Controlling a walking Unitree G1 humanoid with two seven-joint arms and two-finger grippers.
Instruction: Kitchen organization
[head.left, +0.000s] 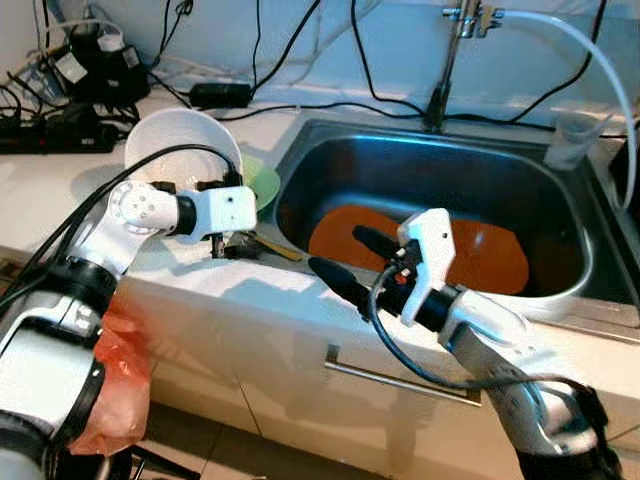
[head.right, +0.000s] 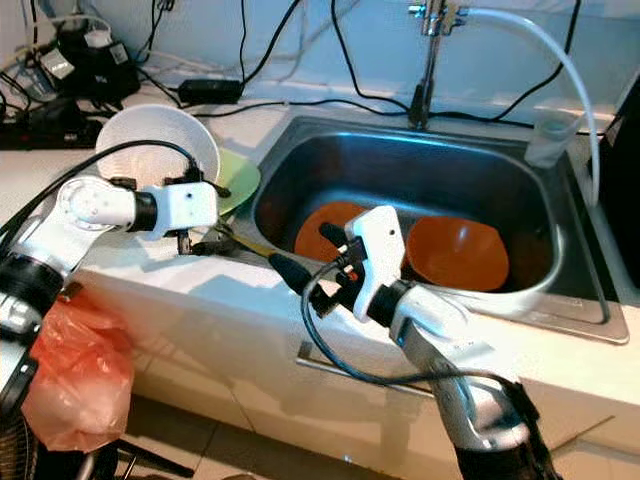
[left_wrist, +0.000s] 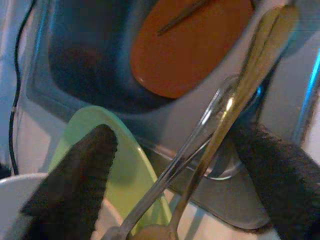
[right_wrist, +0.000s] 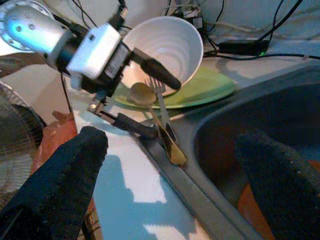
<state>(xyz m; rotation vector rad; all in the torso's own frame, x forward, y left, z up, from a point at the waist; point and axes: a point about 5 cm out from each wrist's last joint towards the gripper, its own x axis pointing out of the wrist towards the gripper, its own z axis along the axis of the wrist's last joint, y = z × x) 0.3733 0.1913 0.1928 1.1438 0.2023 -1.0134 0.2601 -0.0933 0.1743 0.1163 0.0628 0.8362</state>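
While its fingers stand spread, the left claw (right_wrist: 145, 97) straddles a gold spoon (right_wrist: 150, 117) and a fork (right_wrist: 161, 107) lying on the table (head.left: 60, 200), their heads in a tilted white bowl (head.left: 180, 145) on the green plate. The right claw (head.left: 345, 262), also spread, hovers over the sink's (head.left: 330, 150) near rim, right of the cutlery.

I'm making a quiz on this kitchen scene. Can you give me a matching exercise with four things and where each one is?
Things:
1. orange plates
2. white bowl
3. spoon
4. clear cup

Places:
A. on the counter right of the sink
B. between the left gripper's fingers
C. in the sink
D. tilted on the green plate

Pairs: 1-C, 2-D, 3-B, 4-A
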